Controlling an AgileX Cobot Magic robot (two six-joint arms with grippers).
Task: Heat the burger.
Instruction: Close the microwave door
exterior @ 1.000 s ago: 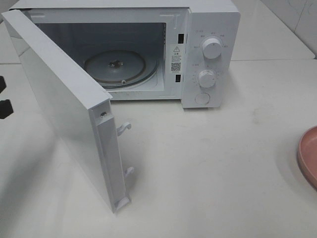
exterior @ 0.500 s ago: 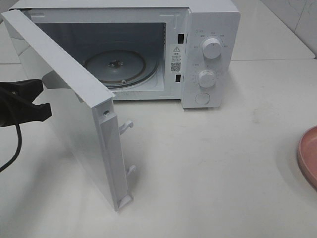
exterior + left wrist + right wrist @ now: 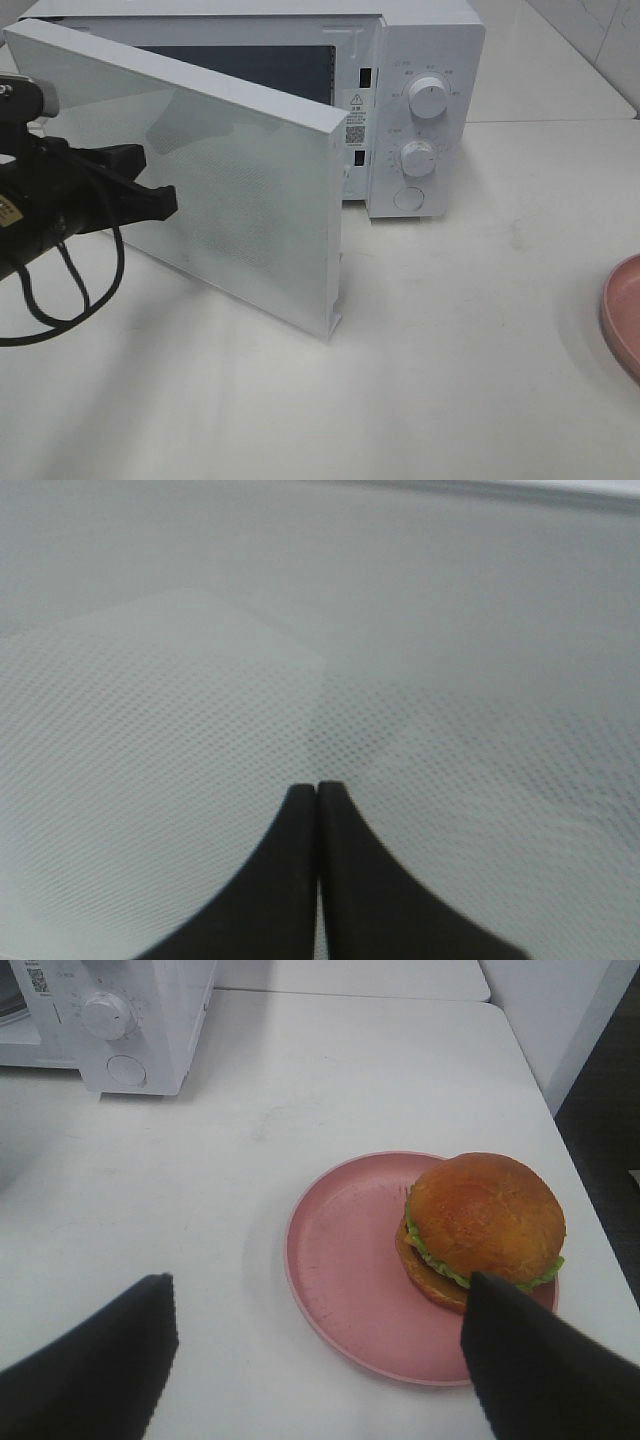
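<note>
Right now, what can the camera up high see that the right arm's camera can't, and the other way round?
Only the high view shows the microwave's door, partly swung across the opening, and the left gripper, shut, right by the outside of that door. Only the right wrist view shows the burger sitting on the pink plate, and the open right gripper above the plate's near rim. Both show the microwave with its lower knob, the white table, and the plate, though the high view catches just its edge.

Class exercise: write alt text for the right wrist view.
A burger sits on a pink plate on a white table, past the right-hand finger of the open right gripper; a white microwave's dial shows beyond.
</note>
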